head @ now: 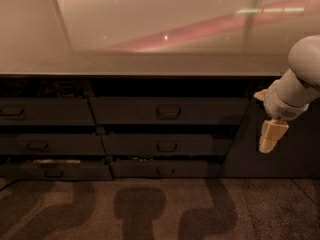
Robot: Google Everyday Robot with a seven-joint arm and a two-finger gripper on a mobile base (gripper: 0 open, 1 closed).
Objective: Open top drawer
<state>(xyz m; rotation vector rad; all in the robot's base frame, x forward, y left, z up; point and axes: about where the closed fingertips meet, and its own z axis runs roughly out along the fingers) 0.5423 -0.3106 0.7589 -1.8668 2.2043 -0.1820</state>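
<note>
The gripper (272, 135) hung below the counter's (30, 39) front edge near the right corner; it was open and empty. The top drawer (125, 111) lay left of it, untouched.

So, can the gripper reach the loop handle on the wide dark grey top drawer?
Probably yes: the pale gripper hangs right of the wide dark grey top drawer, with nothing visible between it and the small loop handle.

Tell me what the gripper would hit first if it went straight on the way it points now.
The gripper, right of the top drawer, points down. Straight on, it would probably meet the floor first; depth against the dark panel behind is unclear.
</note>
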